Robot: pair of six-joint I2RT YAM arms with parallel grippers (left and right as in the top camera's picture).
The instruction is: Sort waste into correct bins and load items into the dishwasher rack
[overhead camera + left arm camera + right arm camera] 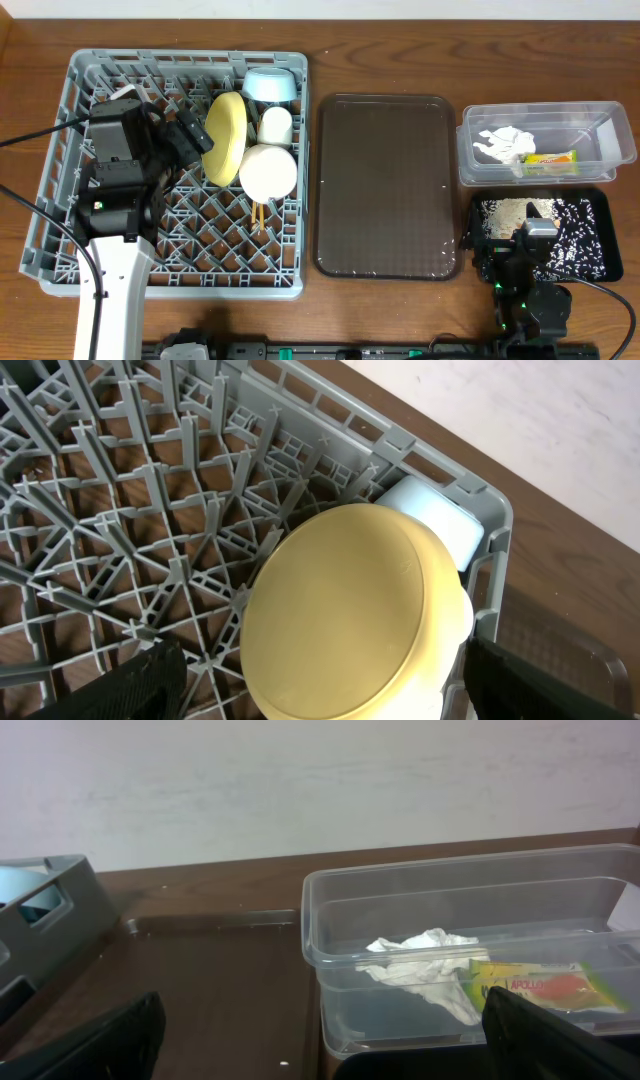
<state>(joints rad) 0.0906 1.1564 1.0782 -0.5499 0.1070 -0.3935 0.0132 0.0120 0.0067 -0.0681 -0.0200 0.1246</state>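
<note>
The grey dishwasher rack (60,230) holds the yellow plate (226,137) on edge, the light blue bowl (270,86), the white cup (276,125), the cream-white bowl (268,172) and the chopsticks (258,213). My left gripper (190,135) is open over the rack. In the left wrist view its fingers (330,695) stand apart on either side of the plate (350,615). The clear tub (610,150) holds the napkin (505,147) and the wrapper (550,159). Rice scraps (570,235) lie in the black tray (612,240). My right gripper (530,240) is open and empty above that tray.
The dark brown serving tray (387,185) lies between the rack and the bins. The right wrist view shows the tub (330,920) with napkin (420,965) and wrapper (530,985), and a rack corner (50,910) at far left.
</note>
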